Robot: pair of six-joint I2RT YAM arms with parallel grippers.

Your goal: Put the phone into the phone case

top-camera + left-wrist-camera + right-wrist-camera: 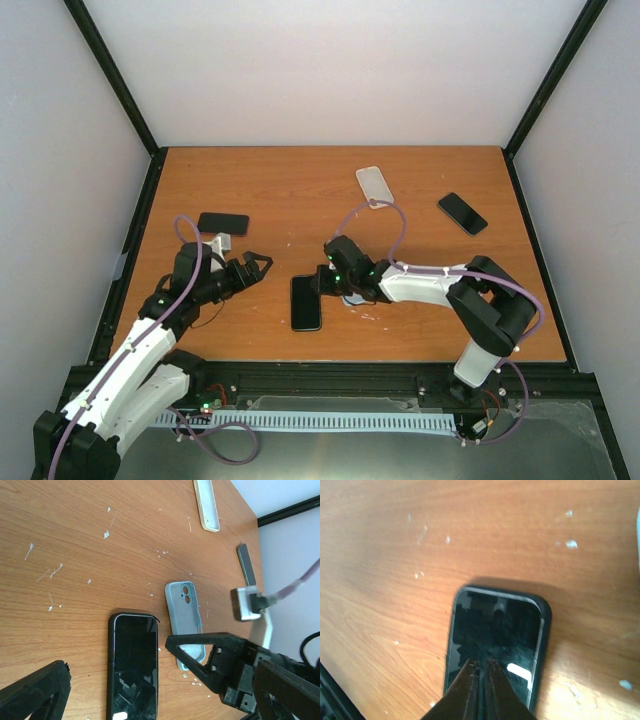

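A black phone [306, 302] lies face up inside a black phone case [111, 645] at the table's near middle. The case rim stands slightly off at one top corner [157, 620]. My right gripper [325, 281] is shut, holding nothing, with its tips [481, 664] over the far end of the phone [495, 630] screen. My left gripper [262, 264] is open, left of the phone. In the left wrist view its fingers [200, 652] stand either side of the phone [132, 665], above it.
A light blue case [185, 617] lies just right of the phone, partly under the right arm [420, 285]. A white case [374, 186] and a black phone [462, 213] lie further back. Another black phone [223, 223] lies at the left.
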